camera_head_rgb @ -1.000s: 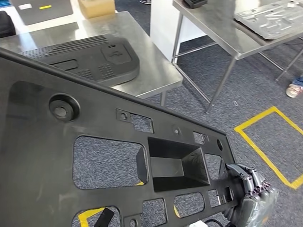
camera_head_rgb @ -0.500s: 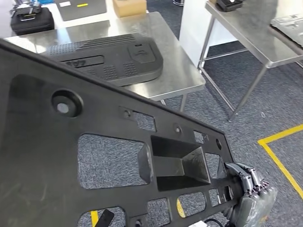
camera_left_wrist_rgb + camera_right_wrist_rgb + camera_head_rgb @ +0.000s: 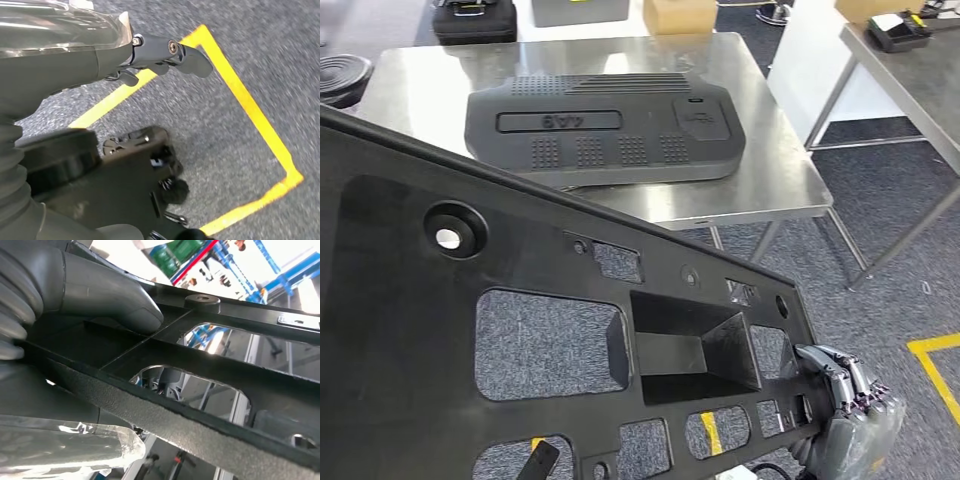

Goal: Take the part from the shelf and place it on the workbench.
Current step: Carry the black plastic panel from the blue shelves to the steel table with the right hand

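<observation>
A large black plastic panel [image 3: 509,330] with several cut-outs and a boxed recess spans the lower head view, tilted and held above the carpet. My right hand [image 3: 848,405] grips its lower right edge; in the right wrist view the thumb [image 3: 113,295] presses on the panel [image 3: 226,370]. The steel workbench [image 3: 418,95] stands ahead with another black ribbed cover [image 3: 607,125] lying on it. My left hand [image 3: 170,50] hangs over the carpet with fingers extended and nothing in it.
A second steel table [image 3: 916,80] stands at the right with a small tray [image 3: 897,28] on it. A black case [image 3: 475,18] and a cardboard box [image 3: 678,14] lie beyond the workbench. Yellow floor tape [image 3: 935,365] marks the carpet at the right.
The whole picture has shifted: the camera has turned, so the workbench now sits centred ahead. The panel and my right hand keep the same place in the picture.
</observation>
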Motion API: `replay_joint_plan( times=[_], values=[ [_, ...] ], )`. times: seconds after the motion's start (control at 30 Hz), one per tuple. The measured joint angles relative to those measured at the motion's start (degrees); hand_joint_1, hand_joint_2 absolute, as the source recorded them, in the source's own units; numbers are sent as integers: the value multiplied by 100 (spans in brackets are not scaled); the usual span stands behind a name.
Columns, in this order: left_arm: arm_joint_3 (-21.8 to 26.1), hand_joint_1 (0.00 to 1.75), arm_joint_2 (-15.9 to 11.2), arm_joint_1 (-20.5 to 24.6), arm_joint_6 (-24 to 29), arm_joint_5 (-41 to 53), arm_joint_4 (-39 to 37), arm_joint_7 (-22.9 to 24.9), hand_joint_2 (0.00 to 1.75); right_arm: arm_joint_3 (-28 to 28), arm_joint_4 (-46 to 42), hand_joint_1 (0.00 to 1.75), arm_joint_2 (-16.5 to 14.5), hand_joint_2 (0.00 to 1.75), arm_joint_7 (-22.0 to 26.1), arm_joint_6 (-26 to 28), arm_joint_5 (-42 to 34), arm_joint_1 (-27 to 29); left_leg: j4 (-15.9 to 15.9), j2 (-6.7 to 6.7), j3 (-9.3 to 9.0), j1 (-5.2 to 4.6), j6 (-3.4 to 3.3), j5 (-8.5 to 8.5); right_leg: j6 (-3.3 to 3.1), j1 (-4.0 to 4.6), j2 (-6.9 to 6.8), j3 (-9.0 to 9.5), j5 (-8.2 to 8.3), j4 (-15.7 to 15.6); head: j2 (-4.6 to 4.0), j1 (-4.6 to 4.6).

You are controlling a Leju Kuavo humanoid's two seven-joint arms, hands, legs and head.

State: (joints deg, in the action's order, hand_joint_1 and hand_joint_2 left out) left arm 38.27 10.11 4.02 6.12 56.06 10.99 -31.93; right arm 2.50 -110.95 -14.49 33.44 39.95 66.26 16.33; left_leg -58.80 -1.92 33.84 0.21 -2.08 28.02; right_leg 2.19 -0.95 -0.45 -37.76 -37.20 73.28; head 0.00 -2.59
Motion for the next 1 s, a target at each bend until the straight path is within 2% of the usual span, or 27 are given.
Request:
replay_joint_plan(
  times=[0.03,0.07,0.13,0.2,0.23,0.27,0.33,0.4,0.43,0.47,0.5,0.53,0.6,0.63,0.7,0.8,0.83,0.93,0.97,1.0],
  values=[
    [1,0,-1,-5,0,1,0,-1,175,-1,3,175,3,175,-2,0,2,-1,-1,-77,-8,-15,-1,0,-33,14,25,59,174,-184,0,0],
    [1,0,-1,-6,-2,2,0,-8,175,-1,4,175,5,175,-3,0,3,-2,-1,-149,-20,-27,-1,0,-80,31,89,200,410,-539,0,0],
    [0,0,4,-2,-10,11,0,-43,175,-1,4,175,9,175,-5,0,1,-6,-5,-268,-27,-38,6,-1,-186,61,285,484,740,-1216,0,-7],
    [-1,0,9,-11,-19,20,0,-80,175,-1,4,175,14,175,-9,0,2,-12,-4,-341,-1,-18,34,-13,-238,88,376,585,804,-1472,0,-5],
    [-1,0,8,-22,-20,23,0,-90,175,2,4,175,16,175,-11,0,3,-18,1,-374,17,-9,60,-25,-241,93,345,597,808,-1521,0,-2],
    [-1,0,5,-32,-20,26,0,-96,175,7,4,175,17,175,-12,0,4,-25,3,-353,28,-9,86,-20,-250,82,302,613,816,-1572,0,0],
    [-1,0,-2,-31,-19,31,0,-101,175,19,4,175,16,175,-13,0,4,-26,-156,-176,105,-22,141,119,-277,44,206,655,839,-1678,0,-14],
    [-1,0,-7,-8,-17,31,0,-103,175,21,6,175,16,175,-17,0,1,-14,-740,37,364,1,201,458,-295,28,101,669,853,-1711,0,-23],
    [-1,0,-7,-2,-17,33,0,-105,175,21,10,175,17,175,-27,0,-3,-10,-1105,79,527,28,235,619,-295,26,49,668,851,-1711,0,-24],
    [-1,0,-9,-4,-17,34,0,-109,175,20,16,175,17,175,-44,0,-9,-8,-1376,100,642,57,266,707,-291,22,4,668,849,-1709,0,-22],
    [-1,0,-10,-12,-17,36,0,-113,175,21,24,175,17,175,-63,0,-18,-9,-1458,117,664,83,297,689,-283,15,-31,669,845,-1705,0,-22],
    [-1,0,-14,-19,-18,39,0,-117,175,21,34,175,18,175,-89,0,-30,-11,-1313,132,574,109,326,569,-266,3,-56,672,837,-1697,0,-22],
    [-1,0,-20,-22,-31,47,0,-121,175,25,57,175,19,175,-167,0,-33,-22,-610,178,187,149,380,233,-206,-24,-81,677,806,-1659,0,-23],
    [0,0,-22,-18,-41,53,0,-122,175,28,66,175,20,175,-234,0,-10,-33,-288,197,23,154,383,133,-165,-22,-86,667,786,-1622,0,-22],
    [0,0,-22,-15,-83,71,0,-127,175,39,82,175,29,175,-378,0,81,-65,-17,218,-97,144,349,108,-101,-7,-87,641,759,-1576,0,-18],
    [1,0,-20,-31,-204,102,0,-151,175,77,126,175,68,175,-469,0,185,-140,-8,205,-78,119,290,96,-145,-4,-86,640,774,-1590,0,-13],
    [3,0,-21,-31,-228,107,0,-164,175,106,142,175,86,175,-517,0,207,-164,-18,197,-74,103,259,103,-122,-14,-95,654,797,-1621,0,-11],
    [15,0,-25,-18,-281,130,1,-204,175,243,195,175,173,175,-707,-2,194,-219,9,177,-103,95,100,133,72,-50,-96,675,740,-1618,0,-13],
    [20,0,-26,-12,-299,143,1,-210,175,288,219,175,211,175,-746,-2,175,-230,27,176,-127,102,59,134,92,-55,-73,610,635,-1457,0,-6],
    [26,0,-28,-8,-311,156,1,-213,175,325,244,175,250,175,-779,-1,163,-234,36,176,-149,103,32,133,86,-58,-45,476,483,-1159,0,2]
  ],
)
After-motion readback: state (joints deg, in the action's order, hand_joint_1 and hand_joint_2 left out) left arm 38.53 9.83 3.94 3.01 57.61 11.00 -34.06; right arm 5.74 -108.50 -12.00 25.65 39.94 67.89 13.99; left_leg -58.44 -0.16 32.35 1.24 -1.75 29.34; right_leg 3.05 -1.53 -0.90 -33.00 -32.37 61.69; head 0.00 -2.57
